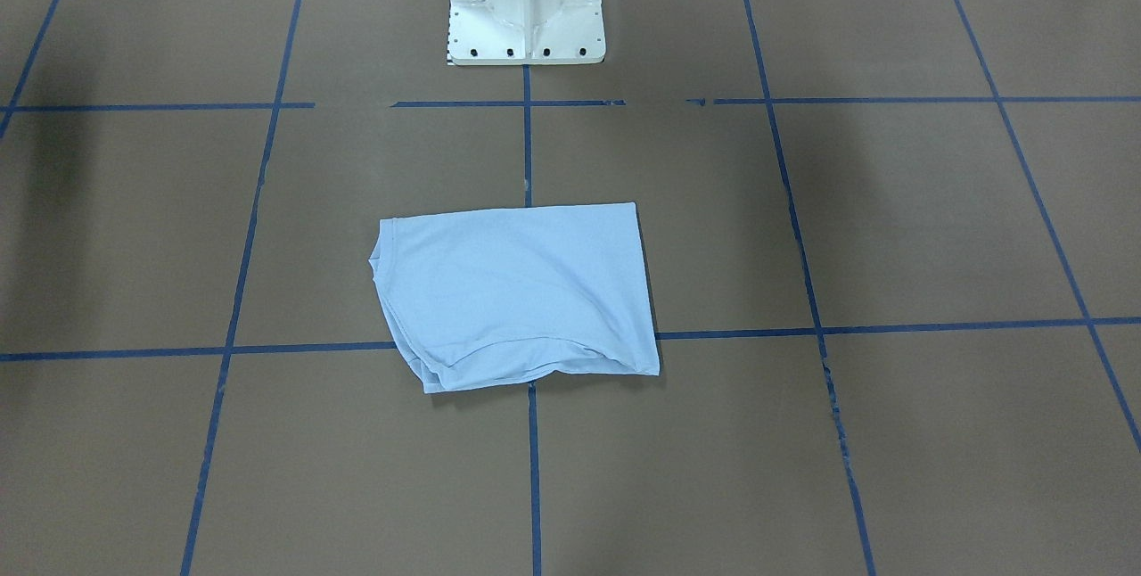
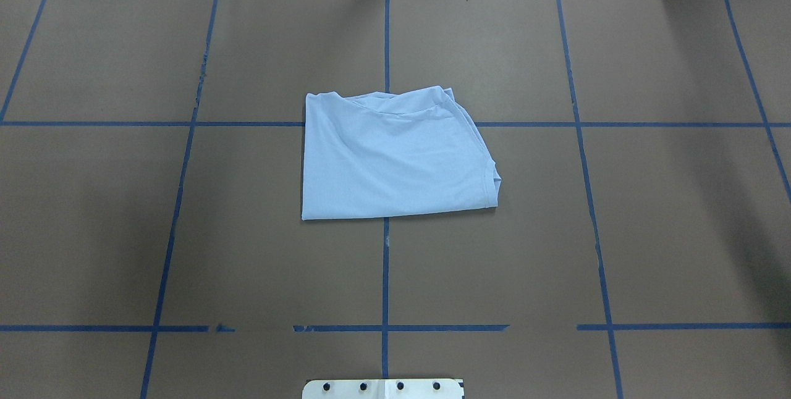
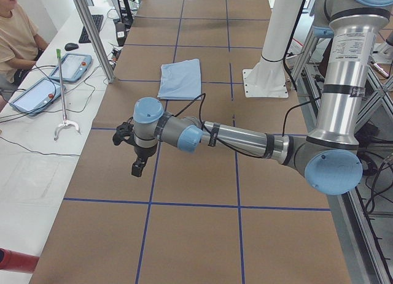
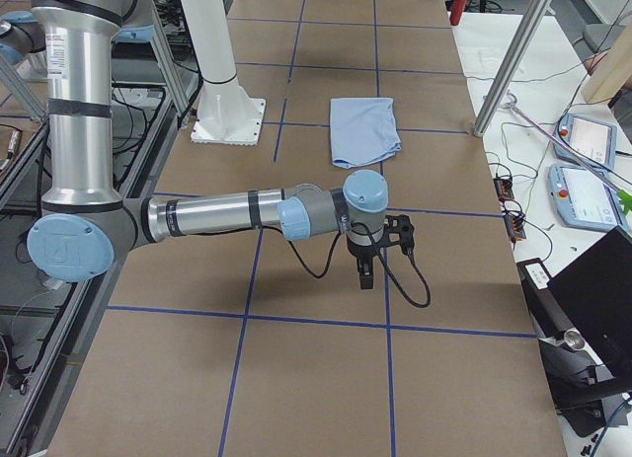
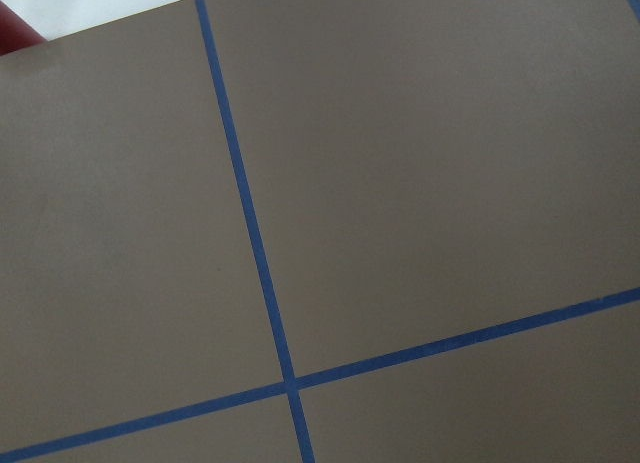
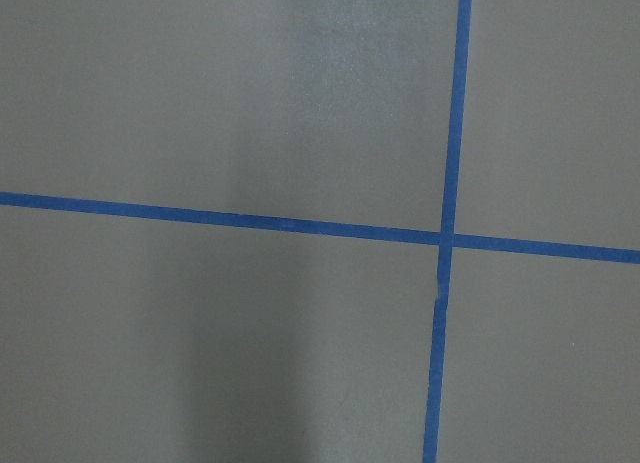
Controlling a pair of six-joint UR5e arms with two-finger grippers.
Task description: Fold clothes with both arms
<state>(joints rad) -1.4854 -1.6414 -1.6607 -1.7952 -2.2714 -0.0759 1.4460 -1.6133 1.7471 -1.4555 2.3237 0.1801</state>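
Note:
The light blue T-shirt (image 1: pixel 517 291) lies folded into a rough rectangle at the middle of the brown table, flat, with nothing touching it. It also shows in the overhead view (image 2: pixel 395 158), the exterior left view (image 3: pixel 180 78) and the exterior right view (image 4: pixel 363 131). Its collar, label and print are hidden. My left gripper (image 3: pixel 138 167) hangs above the table's left end, far from the shirt, fingers pointing down. My right gripper (image 4: pixel 365 274) hangs above the right end, equally far away. Both show only in the side views, and they are open. The wrist views show mostly bare table.
The white pedestal base (image 1: pixel 526 5) stands behind the shirt. Blue tape lines (image 2: pixel 385 275) grid the table. An operator (image 3: pixel 15 38) sits at a side desk with tablets (image 3: pixel 70 66) and a grabber tool (image 3: pixel 62 106). Metal frame posts (image 4: pixel 513 57) stand at the table's far edge.

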